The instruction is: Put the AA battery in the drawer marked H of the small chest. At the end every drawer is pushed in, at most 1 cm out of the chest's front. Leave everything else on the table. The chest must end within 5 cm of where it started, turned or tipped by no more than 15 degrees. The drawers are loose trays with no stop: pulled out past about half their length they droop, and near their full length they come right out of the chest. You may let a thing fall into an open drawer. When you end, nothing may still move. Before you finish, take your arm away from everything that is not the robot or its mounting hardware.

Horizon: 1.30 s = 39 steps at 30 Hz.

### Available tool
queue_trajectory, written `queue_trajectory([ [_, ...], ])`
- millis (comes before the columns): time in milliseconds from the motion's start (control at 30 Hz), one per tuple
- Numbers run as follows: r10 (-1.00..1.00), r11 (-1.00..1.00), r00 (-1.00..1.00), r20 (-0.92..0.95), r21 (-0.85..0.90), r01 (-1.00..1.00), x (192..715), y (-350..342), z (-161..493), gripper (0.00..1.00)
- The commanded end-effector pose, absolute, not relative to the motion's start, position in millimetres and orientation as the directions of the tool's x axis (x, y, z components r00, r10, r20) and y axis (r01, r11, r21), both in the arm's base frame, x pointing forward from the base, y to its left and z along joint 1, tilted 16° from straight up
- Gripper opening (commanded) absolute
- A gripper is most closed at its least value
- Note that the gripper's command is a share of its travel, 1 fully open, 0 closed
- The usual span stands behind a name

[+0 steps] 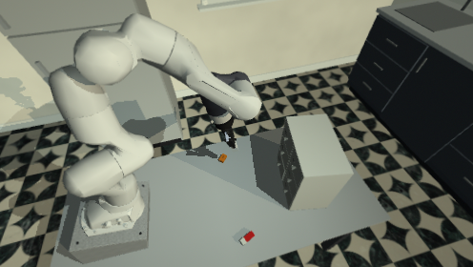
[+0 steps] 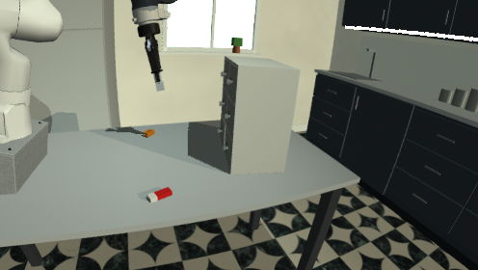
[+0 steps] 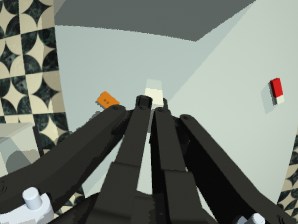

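The gripper (image 1: 232, 142) (image 2: 159, 82) (image 3: 152, 103) is shut, with pale pads at its tips and nothing else discernible between them. It hangs high above the table, in front of the chest's drawer side. The small chest (image 1: 324, 148) (image 2: 262, 116) stands upright; its drawer fronts (image 1: 289, 169) (image 2: 231, 98) with small knobs look flush, but the letters are unreadable. No AA battery can be identified for certain. A red and white piece (image 1: 247, 236) (image 2: 160, 194) (image 3: 276, 91) lies on the table near the front edge; whether it is the battery I cannot tell.
An orange block (image 1: 222, 157) (image 2: 148, 133) (image 3: 107, 99) lies on the table (image 1: 186, 205) (image 2: 96, 178) (image 3: 225, 135) towards the back, below and beside the gripper. The chest's dark shadow falls on the table before its drawers. The arm's base stands at the table's left.
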State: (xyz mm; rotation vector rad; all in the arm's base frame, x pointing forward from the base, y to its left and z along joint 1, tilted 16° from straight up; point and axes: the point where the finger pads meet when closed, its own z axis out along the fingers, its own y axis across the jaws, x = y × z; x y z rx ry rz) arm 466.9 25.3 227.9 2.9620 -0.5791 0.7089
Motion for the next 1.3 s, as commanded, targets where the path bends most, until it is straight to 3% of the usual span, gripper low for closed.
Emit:
queue_trajectory([
  [0,-0.339,-0.933,0.832,0.439,-0.040,-0.359,465.6,25.4,228.2,0.00],
  [1267,-0.350,-0.932,0.869,0.348,-0.039,-0.360,455.8,28.6,233.6,0.00],
])
